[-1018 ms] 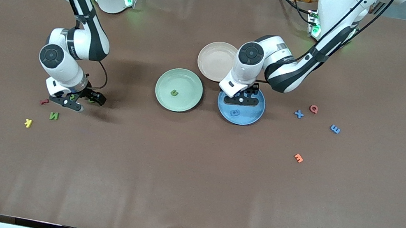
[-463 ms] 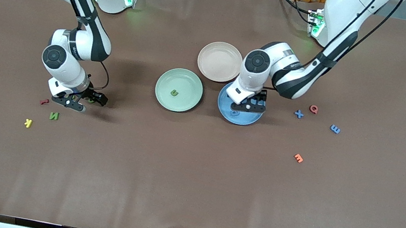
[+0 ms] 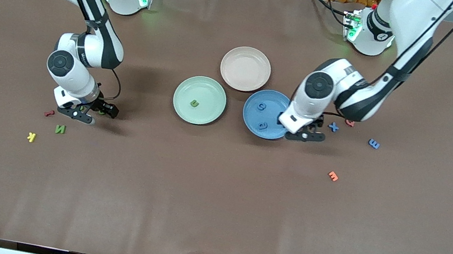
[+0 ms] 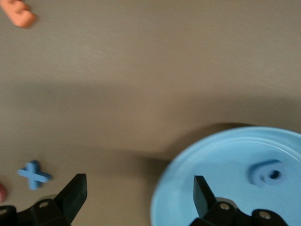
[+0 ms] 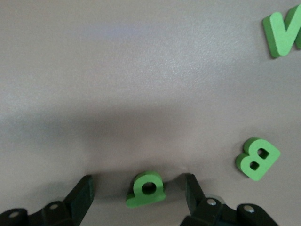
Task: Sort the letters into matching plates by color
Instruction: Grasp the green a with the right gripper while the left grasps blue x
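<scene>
Brown table (image 3: 210, 217) under everything. Along its top edge in the front view, the bases of two white arms: right arm (image 3: 81, 50) bent down toward its own end of the table, left arm (image 3: 352, 98) bent down next to the plates.

In the middle, three plates close together: pale green plate (image 3: 184, 89); blue plate (image 3: 251, 119) beside it, toward the left arm's end; beige-pink plate (image 3: 247, 58) farther from the front camera than both.

Left gripper (image 3: 305, 135) low over the edge of the blue plate, at the side toward the left arm's end. Fingers (image 4: 75, 195) spread wide, grasping nothing.

Right gripper (image 3: 87, 112) down at the table near the right arm's end. Fingers (image 5: 84, 190) apart, one on each side of a green round letter (image 5: 146, 188), a gap on both sides, so not clenched on it.

Now the small things. In the green plate, one green letter (image 3: 194, 103). In the blue plate, two blue letters (image 3: 262, 106), well apart. On the bare table toward the left arm's end: blue X (image 3: 333, 127), blue E (image 3: 373, 143), a red letter (image 3: 350, 122) half hidden by the arm, orange E (image 3: 333, 176) nearer to the front camera. Near the right gripper: green B (image 5: 257, 158), green N (image 3: 60, 129), a small red letter (image 3: 49, 113), yellow K (image 3: 31, 137).
</scene>
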`<state>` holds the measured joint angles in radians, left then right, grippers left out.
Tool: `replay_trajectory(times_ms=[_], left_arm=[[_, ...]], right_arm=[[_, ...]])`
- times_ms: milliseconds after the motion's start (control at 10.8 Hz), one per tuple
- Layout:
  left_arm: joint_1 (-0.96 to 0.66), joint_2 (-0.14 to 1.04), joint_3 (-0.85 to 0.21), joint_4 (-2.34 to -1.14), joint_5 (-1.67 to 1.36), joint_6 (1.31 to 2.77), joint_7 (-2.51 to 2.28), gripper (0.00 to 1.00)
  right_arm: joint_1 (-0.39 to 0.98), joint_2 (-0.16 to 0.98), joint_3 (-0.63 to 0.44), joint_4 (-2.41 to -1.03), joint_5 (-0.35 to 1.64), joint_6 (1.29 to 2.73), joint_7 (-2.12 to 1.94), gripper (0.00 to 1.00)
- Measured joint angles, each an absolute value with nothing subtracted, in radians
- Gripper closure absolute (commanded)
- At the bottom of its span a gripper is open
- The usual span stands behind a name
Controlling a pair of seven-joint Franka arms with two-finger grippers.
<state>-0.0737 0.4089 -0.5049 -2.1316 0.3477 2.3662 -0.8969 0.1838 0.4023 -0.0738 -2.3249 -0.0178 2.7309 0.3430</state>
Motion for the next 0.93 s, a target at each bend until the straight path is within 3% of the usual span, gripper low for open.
replay_trajectory(times_ms=[648, 926], left_arm=[[0.136, 0.329, -0.506, -2.254, 0.402, 2.41, -0.726, 0.0], [0.161, 0.308, -0.507, -2.325, 0.403, 2.523, -0.61, 0.0]], right_arm=[[0.181, 0.4, -0.071, -2.328, -0.018, 2.74, 0.342, 0.32], [0.173, 0.398, -0.071, -2.33, -0.018, 2.74, 0.342, 0.39]])
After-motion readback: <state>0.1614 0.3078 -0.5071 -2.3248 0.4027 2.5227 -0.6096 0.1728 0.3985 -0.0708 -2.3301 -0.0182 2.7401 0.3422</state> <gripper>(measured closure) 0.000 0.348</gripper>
